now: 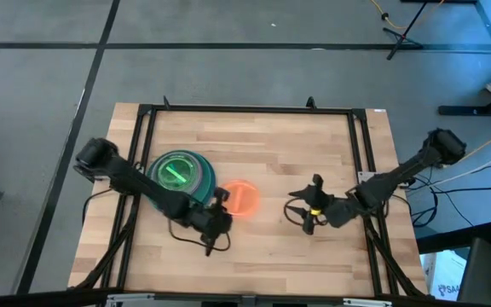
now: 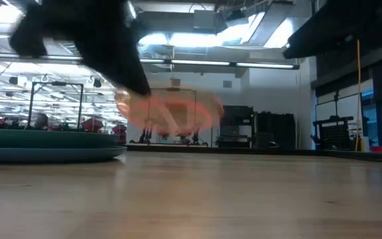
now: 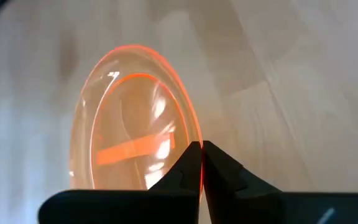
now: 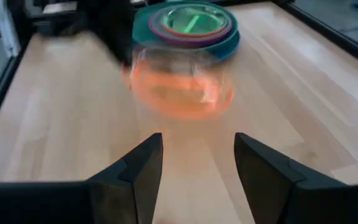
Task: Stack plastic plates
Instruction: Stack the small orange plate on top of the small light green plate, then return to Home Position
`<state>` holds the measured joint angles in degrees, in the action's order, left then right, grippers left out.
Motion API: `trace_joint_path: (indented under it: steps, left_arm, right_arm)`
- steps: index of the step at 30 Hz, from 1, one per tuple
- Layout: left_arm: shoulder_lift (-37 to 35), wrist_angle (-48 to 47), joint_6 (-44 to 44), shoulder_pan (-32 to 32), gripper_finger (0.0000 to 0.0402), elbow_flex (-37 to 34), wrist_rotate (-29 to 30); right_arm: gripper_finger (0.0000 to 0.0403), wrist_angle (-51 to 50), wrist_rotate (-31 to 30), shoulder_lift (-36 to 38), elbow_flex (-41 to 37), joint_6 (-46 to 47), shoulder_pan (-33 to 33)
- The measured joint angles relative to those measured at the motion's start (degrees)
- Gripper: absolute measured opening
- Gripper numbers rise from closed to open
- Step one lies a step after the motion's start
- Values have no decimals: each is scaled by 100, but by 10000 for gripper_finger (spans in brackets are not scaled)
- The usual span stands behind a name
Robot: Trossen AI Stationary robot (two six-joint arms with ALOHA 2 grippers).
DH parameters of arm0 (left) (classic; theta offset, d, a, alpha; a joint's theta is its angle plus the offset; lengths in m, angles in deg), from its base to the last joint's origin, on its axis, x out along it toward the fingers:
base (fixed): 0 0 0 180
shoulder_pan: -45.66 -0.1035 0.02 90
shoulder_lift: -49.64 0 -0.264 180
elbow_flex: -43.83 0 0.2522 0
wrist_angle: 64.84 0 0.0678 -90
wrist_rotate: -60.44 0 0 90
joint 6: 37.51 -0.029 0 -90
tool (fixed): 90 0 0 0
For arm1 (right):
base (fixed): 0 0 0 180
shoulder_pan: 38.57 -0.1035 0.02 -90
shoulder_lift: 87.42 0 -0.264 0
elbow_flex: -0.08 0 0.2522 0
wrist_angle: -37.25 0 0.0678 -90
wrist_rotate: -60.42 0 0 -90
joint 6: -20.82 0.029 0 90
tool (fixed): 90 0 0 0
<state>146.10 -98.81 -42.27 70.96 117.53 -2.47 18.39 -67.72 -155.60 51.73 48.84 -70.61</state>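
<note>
Pinching the rim of the small translucent orange plate [image 3: 135, 124] between my left gripper [image 3: 201, 163] fingers, I hold it lifted clear of the wooden table [image 1: 262, 247], its face tilted rather than flat, as the low view shows it hanging above the boards. From above, the left gripper sits just left of the table's centre, and the orange plate juts from it toward the middle of the table. What my next move turns on lies just beyond and to the left: the stack of plates [image 1: 180, 175], teal at the base with a magenta ring and a lime plate on top, resting near the left edge of the table. The orange plate hangs just beside the stack's near-right rim, apart from it and not yet over it, so I judge I must carry it back toward the left edge and level it before letting go. My right gripper [image 4: 194, 163] waits farther off, toward the table's right edge, fingers spread open on nothing and facing the orange plate and the stack behind it.
</note>
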Motion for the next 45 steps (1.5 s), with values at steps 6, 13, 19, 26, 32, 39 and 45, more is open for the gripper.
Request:
trace_joint_path:
  steps: [6, 13, 19, 26, 32, 39, 45]
  left_arm:
    - [-1156, -1340, 1022, 200, 2, 0, 784]
    - [-1990, -3506, 2760, 255, 2, 2, 1169]
    - [-2047, -4929, 4419, 333, 2, -96, 1079]
    - [-2045, -4569, 5126, 436, 2, -1174, 816]
    - [-2039, -3623, 5103, 383, 3, -1859, 488]
    - [-2044, -3435, 5115, 380, 56, -1903, 232]
    - [-2044, -3817, 4984, 381, 114, -1678, -51]
  right_arm:
    - [189, -129, -85, 46, -2, 17, -266]
    - [189, -116, -66, 46, -2, 19, -244]
    - [189, -105, 89, 46, -2, 19, -246]
    - [189, -83, 322, 46, -2, 21, -244]
    - [189, -77, 322, 46, -2, 21, -244]
    - [189, -77, 322, 44, -2, 156, -244]
    - [189, -78, 255, 44, -2, 361, -244]
